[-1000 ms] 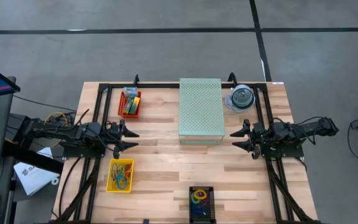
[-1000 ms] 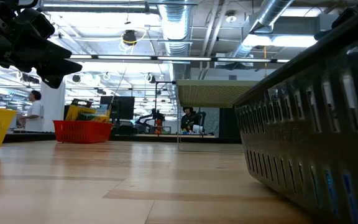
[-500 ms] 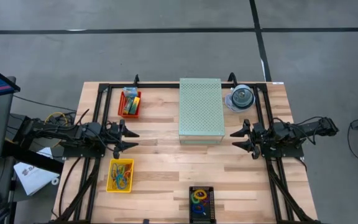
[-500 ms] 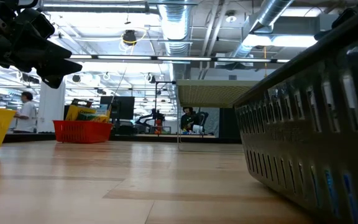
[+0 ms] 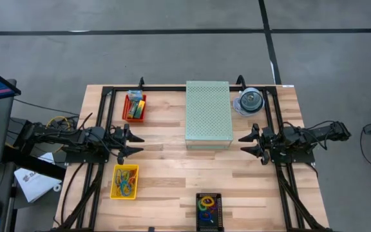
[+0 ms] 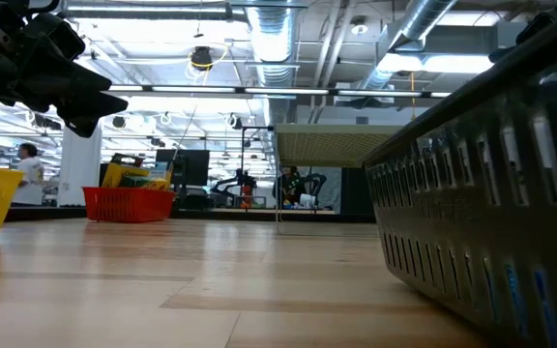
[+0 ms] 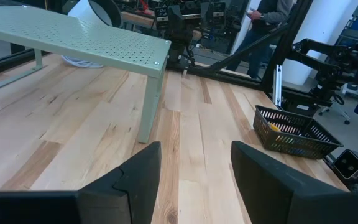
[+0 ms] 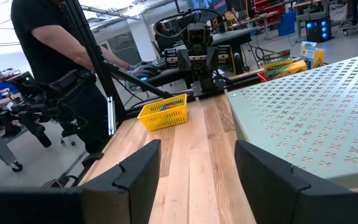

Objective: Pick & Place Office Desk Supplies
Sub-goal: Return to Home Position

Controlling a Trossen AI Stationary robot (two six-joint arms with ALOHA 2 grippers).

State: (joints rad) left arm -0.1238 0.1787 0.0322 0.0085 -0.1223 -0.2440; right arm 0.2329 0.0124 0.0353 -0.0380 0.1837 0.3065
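Coloured rubber bands lie in a yellow basket (image 5: pixel 124 182) at the near left and in a black basket (image 5: pixel 208 209) at the near edge. Yellow-and-green crayon boxes (image 5: pixel 134 105) sit in a red basket (image 5: pixel 126 108) at the far left. My left gripper (image 5: pixel 140 144) hovers open at the left side, between the red and yellow baskets, pointing toward the table's middle. My right gripper (image 5: pixel 241 144) hovers open at the right side, facing it. Nothing is between either pair of fingers, as the left wrist view (image 7: pixel 194 180) and the right wrist view (image 8: pixel 197 180) show.
A large pale green perforated box (image 5: pixel 208 115) stands on legs at the table's middle, far side. A round lamp is at the far right. Bare wood lies between the two grippers. A person in black (image 8: pixel 48 37) stands beyond the table's left side.
Neither arm nor any thing on the table has moved. In the low view a person far behind the table has walked toward the left.
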